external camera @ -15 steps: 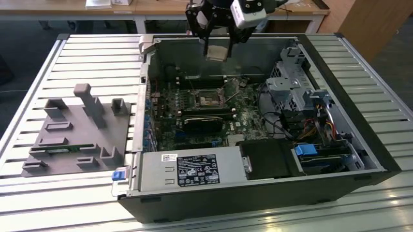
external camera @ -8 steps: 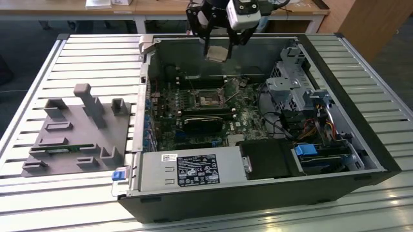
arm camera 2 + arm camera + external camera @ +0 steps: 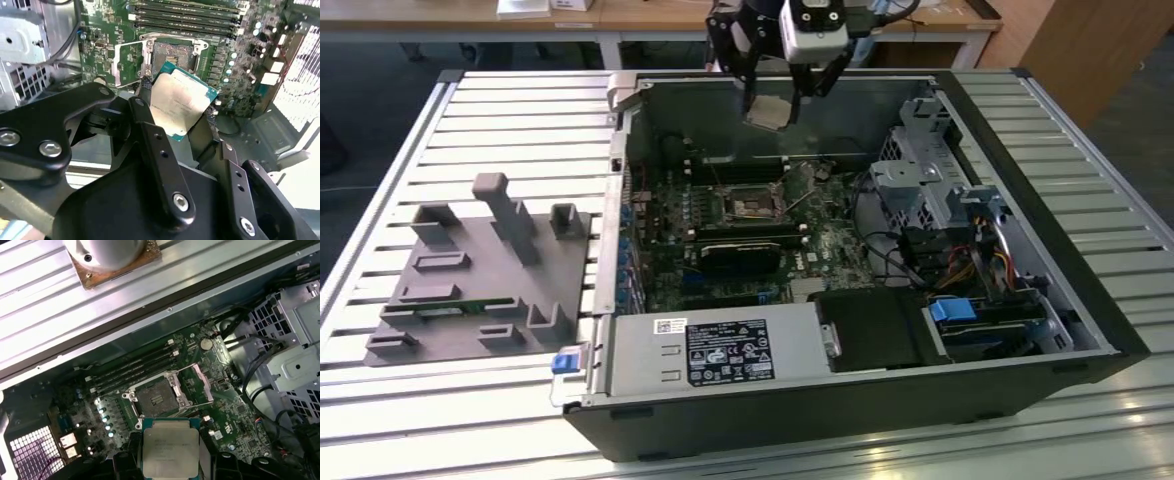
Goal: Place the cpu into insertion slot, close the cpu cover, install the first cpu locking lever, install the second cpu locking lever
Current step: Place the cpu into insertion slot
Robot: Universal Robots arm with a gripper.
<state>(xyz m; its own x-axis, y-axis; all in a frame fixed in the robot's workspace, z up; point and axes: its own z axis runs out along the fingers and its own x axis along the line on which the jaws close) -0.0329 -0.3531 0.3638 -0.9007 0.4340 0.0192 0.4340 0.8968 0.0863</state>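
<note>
The black two-fingered tool (image 3: 178, 99), clamped on the small flat silvery-grey square cpu (image 3: 185, 107), hangs well above the uncovered dark-framed, tan-gold insertion slot (image 3: 172, 52) below it.

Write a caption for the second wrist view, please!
Black gripper holds the flat silvery-grey square cpu above the uncovered dark-framed insertion slot.

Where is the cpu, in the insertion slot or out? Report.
Out: the tool holds the cpu clear of the empty insertion slot.
</note>
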